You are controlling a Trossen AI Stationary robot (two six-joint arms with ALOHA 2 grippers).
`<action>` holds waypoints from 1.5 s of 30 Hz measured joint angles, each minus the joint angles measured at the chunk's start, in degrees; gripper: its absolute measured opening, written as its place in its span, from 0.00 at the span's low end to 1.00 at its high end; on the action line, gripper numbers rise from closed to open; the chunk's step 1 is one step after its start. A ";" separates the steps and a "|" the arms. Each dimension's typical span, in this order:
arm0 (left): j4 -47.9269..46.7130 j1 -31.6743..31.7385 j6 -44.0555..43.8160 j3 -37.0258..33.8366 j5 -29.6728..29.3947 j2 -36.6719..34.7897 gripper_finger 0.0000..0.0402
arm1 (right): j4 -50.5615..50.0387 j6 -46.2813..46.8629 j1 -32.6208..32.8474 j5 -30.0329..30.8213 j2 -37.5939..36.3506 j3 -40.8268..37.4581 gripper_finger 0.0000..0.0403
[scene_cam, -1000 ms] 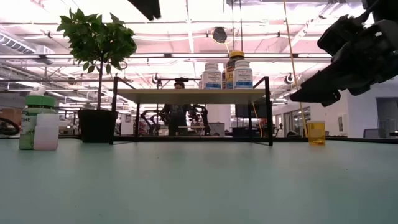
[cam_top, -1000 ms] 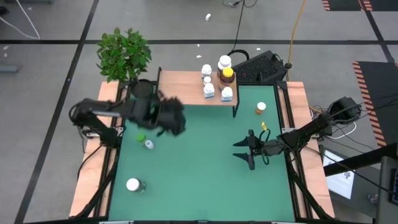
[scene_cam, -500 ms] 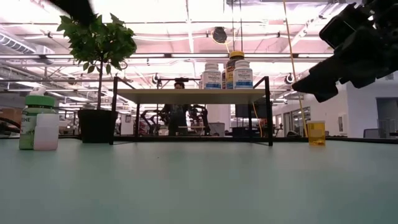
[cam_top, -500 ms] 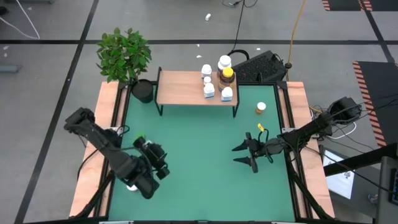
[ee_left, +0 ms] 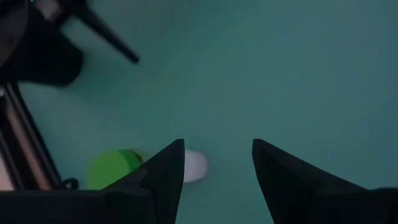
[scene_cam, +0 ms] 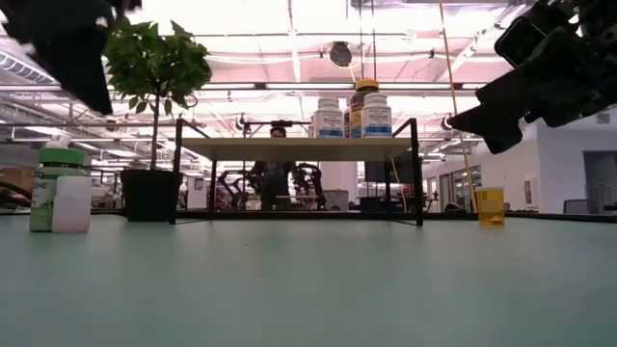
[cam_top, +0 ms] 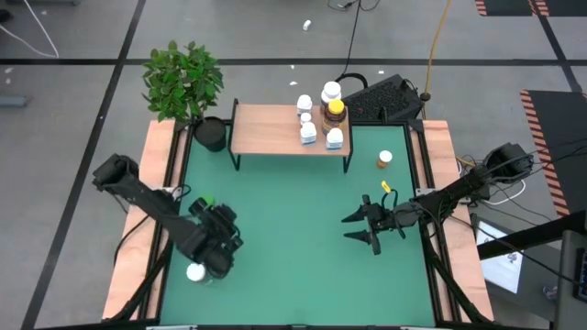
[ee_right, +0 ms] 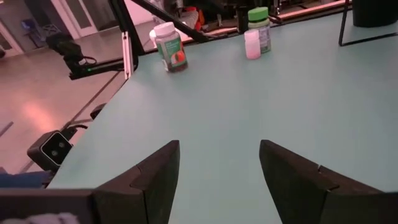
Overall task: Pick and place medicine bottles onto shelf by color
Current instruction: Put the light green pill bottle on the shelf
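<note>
Left gripper (cam_top: 216, 247) hangs over the counter's (cam_top: 293, 238) left side, fingers apart and empty; its wrist view catches the green-capped bottle (ee_left: 112, 168) and white vial (ee_left: 194, 167) beneath. Right gripper (cam_top: 365, 225) waits, fingers apart. Six bottles crowd the shelf's (cam_top: 266, 128) right end; its left lies bare.

Broad bare middle of my green table top (cam_top: 293, 211) free to cross, low light-wood shelf on black legs (cam_top: 266, 128) barring the far edge, six bottles crowding its right end (cam_top: 323, 119), green-capped bottle (ee_left: 112, 169) and small white vial (ee_left: 194, 167) beneath my left claw (ee_left: 217, 163).
</note>
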 joint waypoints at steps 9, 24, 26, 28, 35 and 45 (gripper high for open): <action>8.49 9.70 6.41 -13.83 4.68 -15.07 0.48 | -0.52 0.08 0.00 -0.17 0.00 0.00 0.53; 9.11 16.71 10.19 -19.67 8.20 -25.45 0.79 | -0.98 1.45 0.00 -0.04 -0.02 0.00 0.53; 9.08 17.37 12.87 -20.00 9.68 -25.41 0.82 | -0.98 1.81 0.00 -0.04 0.00 0.00 0.53; 9.16 17.59 15.45 -20.01 10.14 -25.43 0.83 | -0.98 1.81 0.00 -0.04 0.00 0.00 0.53; 9.14 17.59 20.88 -20.01 10.46 -25.41 0.83 | -1.00 1.61 0.00 0.00 0.00 0.00 0.53; 8.59 17.59 25.26 -20.01 12.56 -25.39 0.83 | -1.01 1.39 0.00 0.00 0.00 0.00 0.53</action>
